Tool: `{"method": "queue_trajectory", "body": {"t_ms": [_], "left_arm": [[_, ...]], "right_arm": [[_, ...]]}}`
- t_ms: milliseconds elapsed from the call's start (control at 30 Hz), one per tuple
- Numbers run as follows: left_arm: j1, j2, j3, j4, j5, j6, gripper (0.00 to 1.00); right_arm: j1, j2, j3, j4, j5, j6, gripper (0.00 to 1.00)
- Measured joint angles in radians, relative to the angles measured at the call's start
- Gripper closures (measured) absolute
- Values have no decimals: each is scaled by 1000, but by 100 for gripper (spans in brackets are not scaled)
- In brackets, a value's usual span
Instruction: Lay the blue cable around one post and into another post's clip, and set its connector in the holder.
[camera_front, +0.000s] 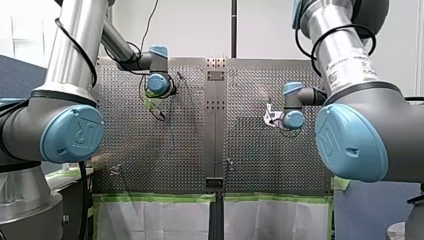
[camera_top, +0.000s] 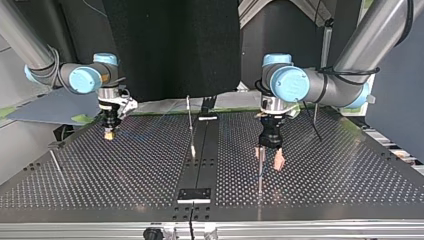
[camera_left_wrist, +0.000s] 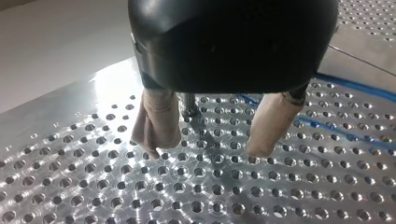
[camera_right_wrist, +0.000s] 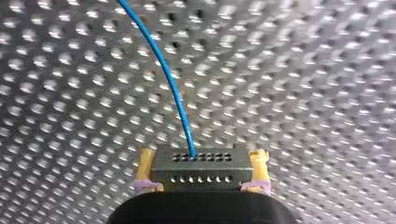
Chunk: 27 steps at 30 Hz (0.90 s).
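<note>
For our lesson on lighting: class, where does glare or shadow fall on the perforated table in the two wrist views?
Left wrist view: strong glare on the table beside my left gripper, darker under it. Right wrist view: glints on hole rims around the blue cable.

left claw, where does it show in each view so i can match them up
Front view: my left claw at upper left, left of the centre strip.
Top view: right of the centre strip, at a thin post.
Left wrist view: fingers straddling that post.
Right wrist view: not in it.
Shared landmark: the post.
</note>
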Motion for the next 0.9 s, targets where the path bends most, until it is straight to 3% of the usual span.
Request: {"method": "queue_trajectory", "body": {"t_ms": [167, 367, 600, 900], "left_arm": [[0, 0, 0, 0, 0, 3, 2], [0, 0, 0, 0, 0, 4, 2], [0, 0, 0, 0, 0, 6, 2], [0, 0, 0, 0, 0, 8, 2]], "right_arm": [[-8, -50, -1, 50, 34, -31, 91], [-25, -108, -1, 85, 56, -53, 91], [-45, -174, -2, 102, 59, -61, 91], [-62, -258, -1, 132, 59, -88, 91]]}}
